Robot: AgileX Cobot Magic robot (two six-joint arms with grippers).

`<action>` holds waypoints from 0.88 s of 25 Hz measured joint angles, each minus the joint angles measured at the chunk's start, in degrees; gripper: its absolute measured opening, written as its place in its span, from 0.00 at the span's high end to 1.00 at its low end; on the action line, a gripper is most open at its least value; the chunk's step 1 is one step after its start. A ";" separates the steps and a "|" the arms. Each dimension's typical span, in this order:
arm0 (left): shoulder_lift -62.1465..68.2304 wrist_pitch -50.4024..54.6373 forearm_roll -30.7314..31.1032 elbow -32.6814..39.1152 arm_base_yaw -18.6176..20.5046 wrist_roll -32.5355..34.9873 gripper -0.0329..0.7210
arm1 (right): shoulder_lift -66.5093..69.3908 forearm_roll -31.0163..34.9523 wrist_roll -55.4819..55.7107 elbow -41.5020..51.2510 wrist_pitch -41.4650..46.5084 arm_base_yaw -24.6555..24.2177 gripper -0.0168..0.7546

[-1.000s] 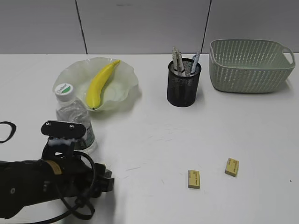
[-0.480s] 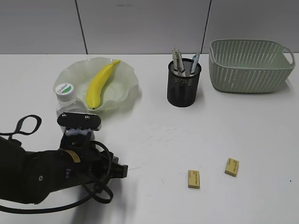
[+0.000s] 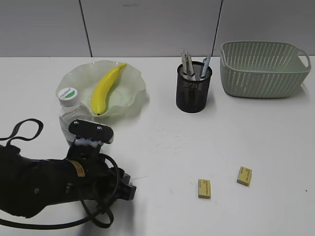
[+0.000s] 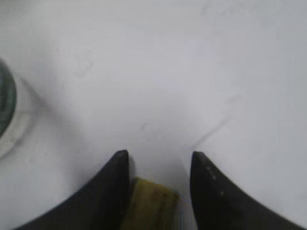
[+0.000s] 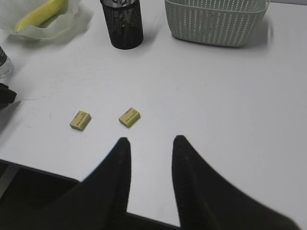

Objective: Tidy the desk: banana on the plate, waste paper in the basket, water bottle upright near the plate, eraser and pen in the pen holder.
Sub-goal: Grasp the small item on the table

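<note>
Two yellow erasers (image 3: pixel 204 188) lie flat on the counter (image 3: pixel 162 137), well right of the left pincer (image 4: pixel 158 165), whose parted fingers hold nothing. The right pincer (image 5: pixel 149 146), also released and empty, hangs high up on the near side of them and looks the nearer arm.

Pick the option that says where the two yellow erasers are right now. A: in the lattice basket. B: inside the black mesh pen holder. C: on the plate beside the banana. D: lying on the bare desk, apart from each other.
D: both erasers, one and the other, lie flat on the white desk with a gap between them, well in front of the pen holder and the basket.
</note>
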 joint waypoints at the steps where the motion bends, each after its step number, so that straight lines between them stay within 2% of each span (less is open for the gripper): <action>1: -0.40 1.21 2.05 0.00 0.00 0.00 0.50 | 0.00 0.00 0.00 0.00 0.00 0.00 0.66; 7: -2.25 7.25 12.28 0.07 0.00 -0.32 0.44 | 0.00 0.00 0.00 0.00 0.00 0.00 0.66; 12: -2.43 8.36 13.82 0.07 0.17 -0.32 0.44 | 0.00 0.00 0.00 0.00 0.00 0.00 0.66; 18: -1.98 8.48 16.40 0.07 0.41 -0.32 0.55 | 0.00 0.00 0.00 0.00 0.05 0.00 0.66; 21: -1.94 8.55 16.68 0.01 0.46 -0.32 0.69 | 0.00 0.00 0.00 0.00 0.00 0.00 0.66; 22: -1.94 8.55 16.68 0.01 0.46 -0.32 0.71 | 0.00 0.00 0.00 0.00 0.00 0.00 0.66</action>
